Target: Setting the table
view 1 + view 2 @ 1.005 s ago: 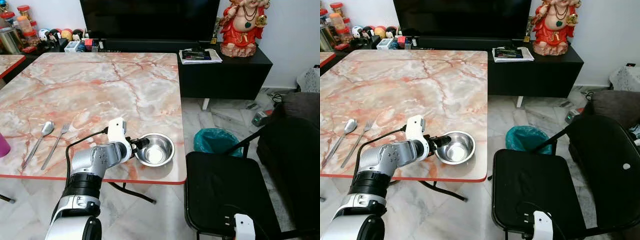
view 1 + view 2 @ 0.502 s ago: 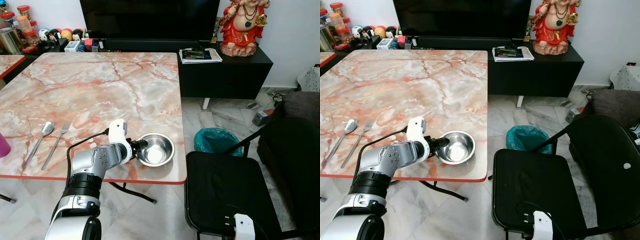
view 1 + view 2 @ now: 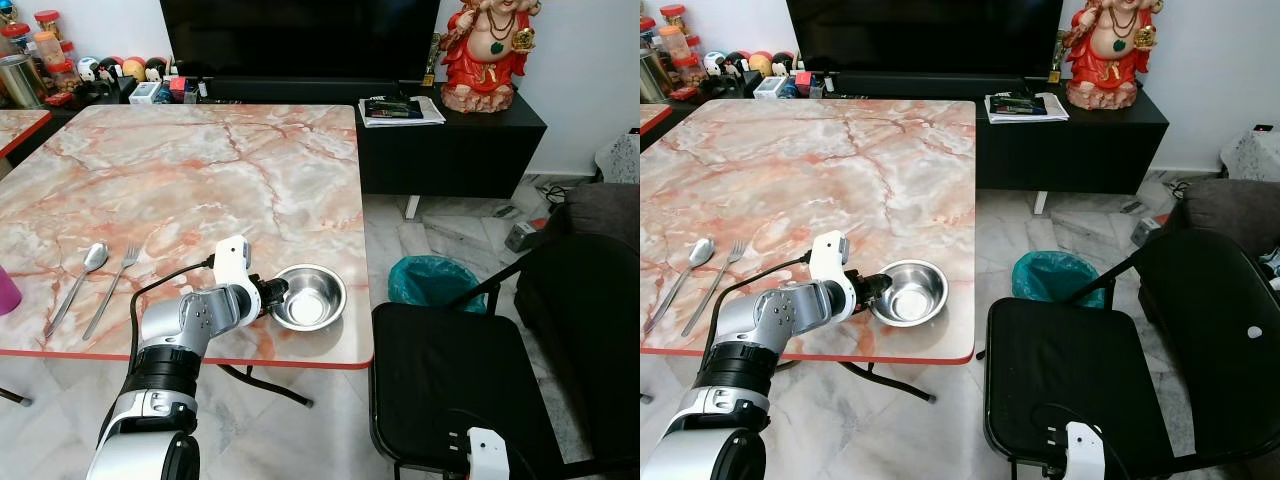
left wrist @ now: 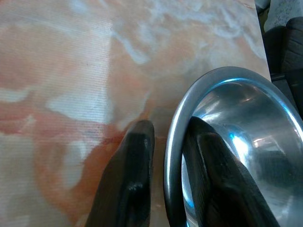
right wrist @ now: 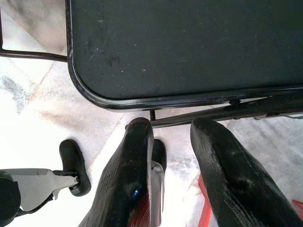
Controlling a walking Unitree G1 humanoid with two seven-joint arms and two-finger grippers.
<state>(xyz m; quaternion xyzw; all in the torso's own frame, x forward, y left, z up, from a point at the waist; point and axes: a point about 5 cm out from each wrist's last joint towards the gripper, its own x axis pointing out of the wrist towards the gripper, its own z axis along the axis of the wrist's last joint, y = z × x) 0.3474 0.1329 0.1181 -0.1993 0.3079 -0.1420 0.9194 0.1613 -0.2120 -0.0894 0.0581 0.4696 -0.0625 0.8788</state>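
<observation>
A single steel bowl (image 3: 308,298) sits near the front right corner of the pink-veined marble tabletop (image 3: 200,170), at about 5 o'clock on its surface, with the left tool (image 3: 272,293) open around its rim from the 9 o'clock side. The left wrist view shows one black finger (image 4: 128,182) outside the rim on the marble and the other inside the bowl, the rim between them but not pinched. At about 8 o'clock on the tabletop lie one spoon (image 3: 76,285) and one fork (image 3: 112,289), side by side and well apart from the bowl. The right tool (image 5: 175,189) hangs low beside one black chair (image 3: 470,380), its two fingers parted and holding nothing, the chair's seat edge and the pale floor beyond them. One teal-lined bin (image 3: 432,282) stands on the floor between the tabletop and the chair. One red-robed figurine (image 3: 487,52) stands on the black cabinet (image 3: 450,150) behind.
</observation>
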